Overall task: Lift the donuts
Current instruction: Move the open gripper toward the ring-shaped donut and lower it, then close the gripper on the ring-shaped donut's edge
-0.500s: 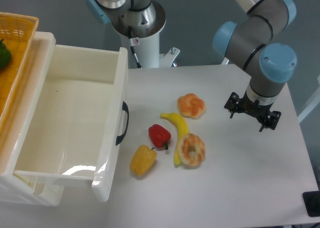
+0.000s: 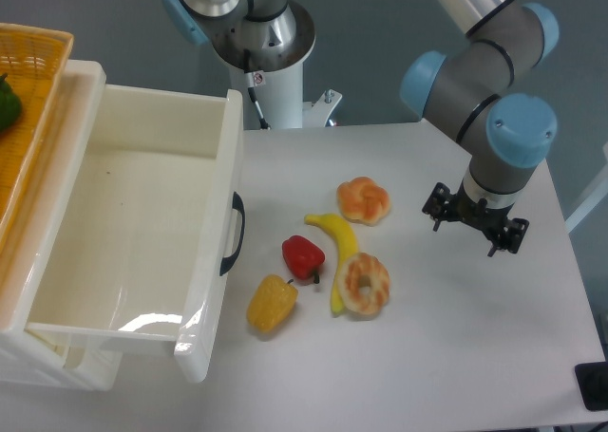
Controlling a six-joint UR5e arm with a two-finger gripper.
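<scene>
We see a white tabletop (image 2: 456, 356) from above, with two toy donuts lying near its middle. The flower donut (image 2: 364, 200) is an orange-tan bun with rounded lobes around a small dimple, paler on the lobe tops. The ring donut (image 2: 366, 284) lies closer to us; it is orange-tan with a pale, creamy glaze over its top and a small centre hole. A yellow banana (image 2: 337, 245) curves between the two, its lower end touching the ring donut's left edge, its upper end just below and to the left of the flower donut. Left of the banana sits a red pepper (image 2: 303, 257), and below that a yellow pepper (image 2: 272, 304). A large white bin (image 2: 204, 290) with a dark handle fills the left side, and a wicker basket (image 2: 38, 81) shows at the far left edge. The grey and blue arm (image 2: 489, 100) comes in from the upper right, and its gripper (image 2: 475, 220) hangs above the tabletop to the right of the flower donut, apart from it. Its dark fingers (image 2: 438, 204) are spread apart and hold nothing.
</scene>
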